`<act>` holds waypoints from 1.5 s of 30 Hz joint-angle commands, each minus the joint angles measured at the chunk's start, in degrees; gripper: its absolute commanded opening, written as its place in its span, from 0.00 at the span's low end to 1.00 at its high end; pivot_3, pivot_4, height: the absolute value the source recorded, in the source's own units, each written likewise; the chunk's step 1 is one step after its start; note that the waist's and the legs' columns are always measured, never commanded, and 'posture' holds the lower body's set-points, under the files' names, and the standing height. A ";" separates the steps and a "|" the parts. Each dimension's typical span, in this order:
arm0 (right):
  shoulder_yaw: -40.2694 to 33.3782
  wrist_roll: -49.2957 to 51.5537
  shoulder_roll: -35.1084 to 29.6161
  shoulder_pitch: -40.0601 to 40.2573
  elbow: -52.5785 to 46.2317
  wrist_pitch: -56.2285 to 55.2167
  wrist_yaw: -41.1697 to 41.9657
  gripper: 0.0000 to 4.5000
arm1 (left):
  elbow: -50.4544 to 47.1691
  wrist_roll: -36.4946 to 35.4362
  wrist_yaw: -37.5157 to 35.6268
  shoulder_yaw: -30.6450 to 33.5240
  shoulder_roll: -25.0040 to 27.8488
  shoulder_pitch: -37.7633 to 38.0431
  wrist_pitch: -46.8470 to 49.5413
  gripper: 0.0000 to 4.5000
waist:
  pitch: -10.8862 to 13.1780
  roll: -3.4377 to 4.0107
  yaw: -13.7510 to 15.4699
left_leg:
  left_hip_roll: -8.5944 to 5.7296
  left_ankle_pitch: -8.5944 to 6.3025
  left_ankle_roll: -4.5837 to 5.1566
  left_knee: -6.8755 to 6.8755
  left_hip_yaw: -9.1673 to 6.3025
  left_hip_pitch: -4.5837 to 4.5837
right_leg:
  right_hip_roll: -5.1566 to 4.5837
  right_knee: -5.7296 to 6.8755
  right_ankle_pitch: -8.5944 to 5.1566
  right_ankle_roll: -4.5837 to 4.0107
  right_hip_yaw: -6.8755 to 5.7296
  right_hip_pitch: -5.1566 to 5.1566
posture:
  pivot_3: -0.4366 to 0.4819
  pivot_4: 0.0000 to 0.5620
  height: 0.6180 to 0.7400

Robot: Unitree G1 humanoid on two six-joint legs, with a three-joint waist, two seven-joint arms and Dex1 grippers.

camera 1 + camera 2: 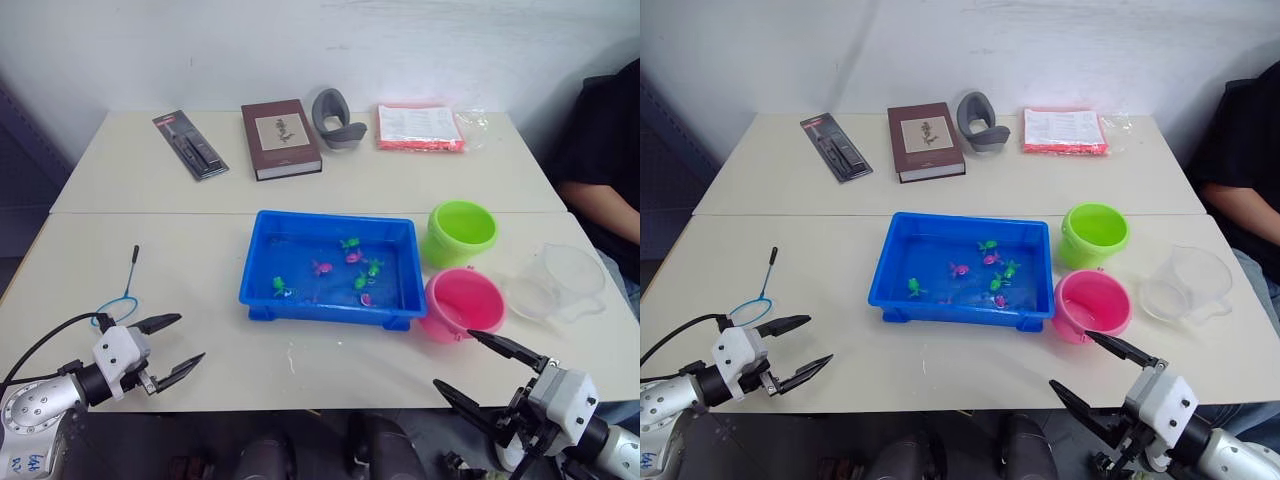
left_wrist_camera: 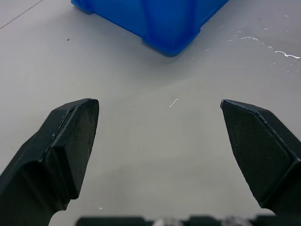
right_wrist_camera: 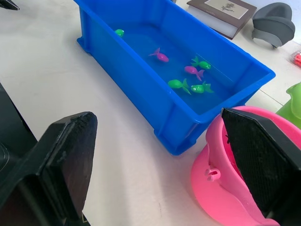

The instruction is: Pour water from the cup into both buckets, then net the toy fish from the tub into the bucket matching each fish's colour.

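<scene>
Bench (image 1: 150, 270) carries everything. Blue tub (image 1: 330, 268) at centre, water inside, green and pink toy fish (image 1: 352, 257) scattered in it. Green bucket (image 1: 460, 232) just right of tub, pink bucket (image 1: 462, 304) nearer, clear cup (image 1: 558, 282) right of both. Left hand (image 1: 170, 349) wide, empty, low at near-left edge. Right hand (image 1: 488, 367) wide, empty, beside pink bucket. Small net (image 1: 122, 297) lies near left hand.

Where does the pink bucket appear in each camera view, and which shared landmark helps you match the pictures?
Left eye view: the pink bucket stands right of the blue tub, in front of the green bucket.
Right eye view: same place, near the right gripper.
Left wrist view: not in it.
Right wrist view: at the lower right, part hidden behind a finger.
Shared landmark: the blue tub.
</scene>
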 commanded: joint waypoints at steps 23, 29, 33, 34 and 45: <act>-19.62 16.70 11.76 -10.32 12.75 27.91 -49.67 1.00 | -22.34 -17.34 -3.27 -24.24 -7.35 -31.54 34.08 0.99 | -0.10 0.47 0.08 | 0.10 0.37 -0.31 -0.06 0.04 0.03 | 0.78 0.23 -0.13 -0.18 0.37 -0.08 | 0.48 0.27 1.00; -19.10 15.96 8.63 -17.62 17.19 29.85 -49.23 1.00 | -20.59 -15.85 -3.45 -24.16 -8.06 -32.86 32.96 0.99 | -0.13 0.52 -0.01 | 0.07 0.44 -0.21 -0.05 0.06 0.02 | 0.73 0.24 -0.11 -0.15 0.39 -0.07 | 0.48 0.27 1.00; -18.98 14.24 7.40 -21.02 20.16 29.99 -49.39 1.00 | -20.09 -15.06 -3.50 -24.18 -8.71 -33.10 32.63 0.99 | -0.13 0.53 -0.02 | 0.06 0.44 -0.21 -0.05 0.07 0.01 | 0.73 0.24 -0.10 -0.13 0.39 -0.07 | 0.48 0.27 1.00; -18.89 14.07 7.08 -21.79 20.90 30.31 -49.60 1.00 | -19.89 -14.85 -3.38 -24.13 -8.91 -33.14 32.44 0.99 | -0.14 0.53 -0.02 | 0.06 0.44 -0.21 -0.05 0.06 0.00 | 0.73 0.24 -0.10 -0.13 0.38 -0.08 | 0.48 0.27 1.00; -20.20 12.62 4.21 -28.99 27.50 32.29 -49.81 1.00 | -19.44 -14.75 -3.43 -23.84 -10.77 -33.42 32.43 0.99 | -0.14 0.53 -0.02 | 0.04 0.47 -0.18 -0.04 0.06 -0.03 | 0.72 0.21 -0.06 -0.06 0.38 -0.07 | 0.48 0.27 1.00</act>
